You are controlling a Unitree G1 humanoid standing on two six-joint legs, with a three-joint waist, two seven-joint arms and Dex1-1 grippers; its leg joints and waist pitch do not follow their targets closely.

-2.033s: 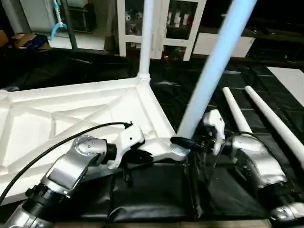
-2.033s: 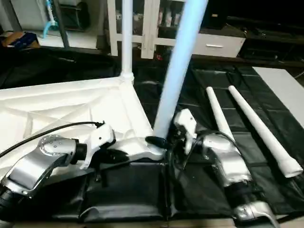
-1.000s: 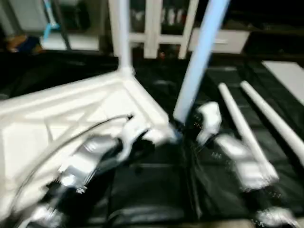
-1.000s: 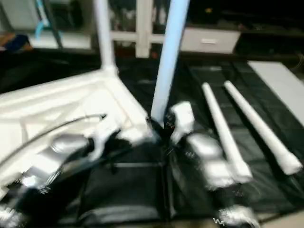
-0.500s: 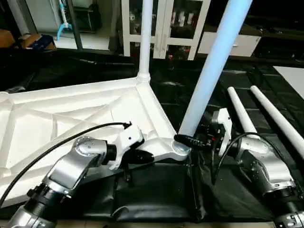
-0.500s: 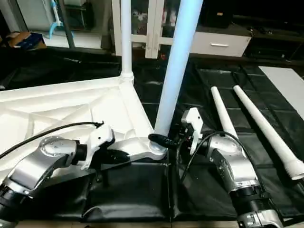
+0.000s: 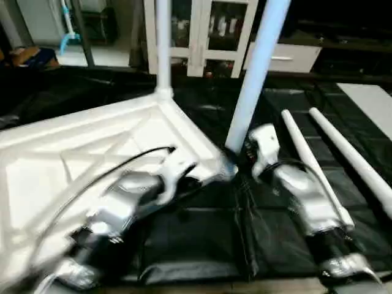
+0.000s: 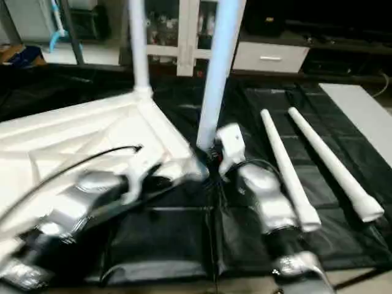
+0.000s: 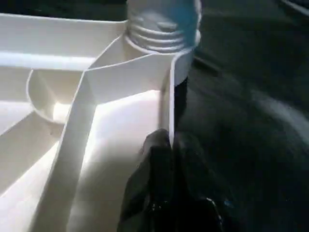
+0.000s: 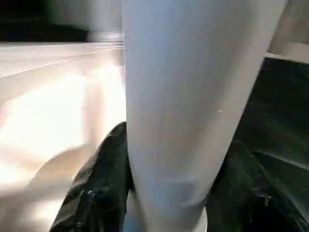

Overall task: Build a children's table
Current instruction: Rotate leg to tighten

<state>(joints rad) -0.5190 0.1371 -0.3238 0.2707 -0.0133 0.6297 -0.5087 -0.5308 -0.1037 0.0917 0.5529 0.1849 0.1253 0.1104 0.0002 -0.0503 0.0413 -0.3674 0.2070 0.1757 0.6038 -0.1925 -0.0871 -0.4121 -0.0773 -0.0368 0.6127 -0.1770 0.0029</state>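
Note:
The white table top [image 7: 92, 141] lies upside down on the left, ribs facing up. One leg [image 7: 162, 49] stands upright in its far corner. A second leg [image 7: 254, 79] rises from the near corner socket [image 9: 178, 63], leaning slightly to the right, with its threads [image 9: 161, 29] showing at the socket. My right gripper [image 7: 236, 158] is shut around this leg's base, one finger [image 10: 101, 183] on each side of the tube [image 10: 183, 106]. My left gripper [image 9: 163, 142] is shut on the top's rim wall just beside that socket.
Two loose legs [image 7: 312, 165] [image 7: 355, 159] lie side by side on the black mat [image 7: 196, 239] to the right of my right arm. A white cabinet [image 7: 202, 30] stands behind, and a white board [image 7: 373, 98] lies at far right.
The camera has shifted. My right gripper's fingers have closed in on the base of the near leg. The left gripper keeps its hold on the rim.

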